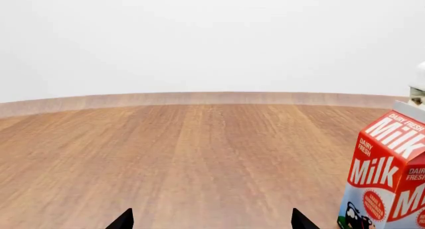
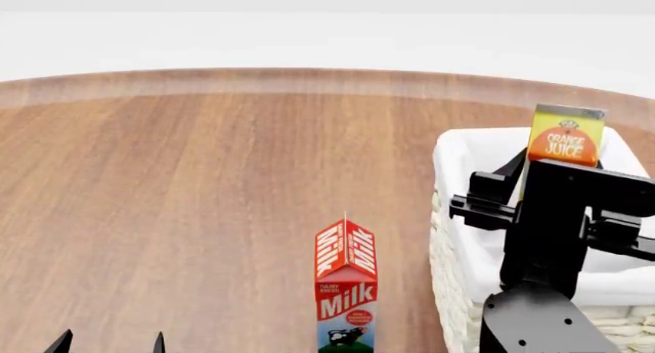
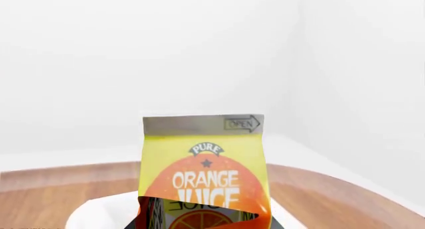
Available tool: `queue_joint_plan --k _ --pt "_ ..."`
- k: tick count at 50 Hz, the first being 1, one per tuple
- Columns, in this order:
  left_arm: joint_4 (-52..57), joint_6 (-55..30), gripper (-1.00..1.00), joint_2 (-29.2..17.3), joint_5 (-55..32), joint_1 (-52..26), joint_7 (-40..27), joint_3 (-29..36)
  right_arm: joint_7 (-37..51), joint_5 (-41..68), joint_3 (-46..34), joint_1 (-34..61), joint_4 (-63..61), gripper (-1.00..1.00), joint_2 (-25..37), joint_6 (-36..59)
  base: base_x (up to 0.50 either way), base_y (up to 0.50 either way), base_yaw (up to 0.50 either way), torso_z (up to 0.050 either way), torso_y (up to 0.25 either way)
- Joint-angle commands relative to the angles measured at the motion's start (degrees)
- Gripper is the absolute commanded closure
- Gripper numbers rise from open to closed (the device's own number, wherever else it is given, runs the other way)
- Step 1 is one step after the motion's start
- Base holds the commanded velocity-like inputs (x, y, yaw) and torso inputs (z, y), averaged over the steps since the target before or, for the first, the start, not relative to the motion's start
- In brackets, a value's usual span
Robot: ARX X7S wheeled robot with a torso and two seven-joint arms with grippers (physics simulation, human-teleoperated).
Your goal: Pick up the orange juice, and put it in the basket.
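The orange juice (image 2: 564,139) is a yellow and orange gable-top carton. My right gripper (image 2: 542,175) is shut on it and holds it upright over the inside of the basket (image 2: 456,150), a large cream wicker basket with a white liner. My arm hides the carton's lower half. In the right wrist view the orange juice (image 3: 202,164) fills the middle, between the jaws of the right gripper (image 3: 206,222), with the basket's white rim (image 3: 93,214) below. My left gripper (image 2: 110,344) is open and empty, low over the table at the front left; it also shows in the left wrist view (image 1: 212,222).
A red-and-white Milk carton (image 2: 346,288) stands upright just left of the basket; it also shows in the left wrist view (image 1: 388,174), beside my left gripper. The round wooden table (image 2: 205,184) stretches left and back to its curved far edge.
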Motion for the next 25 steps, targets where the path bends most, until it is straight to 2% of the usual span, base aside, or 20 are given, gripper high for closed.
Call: queue_joint_plan --k 1,25 --pt "0.0 0.1 -1.00 -0.1 -0.1 0.0 -0.1 0.1 -1.4 -3.3 0.6 0.9 3.9 1.00 -1.9 -0.3 0.00 0.00 0.00 0.000 0.000" --pt "-0.1 0.2 -1.00 -0.3 -0.3 -0.1 -0.3 0.4 -2.8 -4.8 0.7 1.6 10.6 1.00 -4.9 -2.1 0.00 0.00 0.00 0.000 0.001"
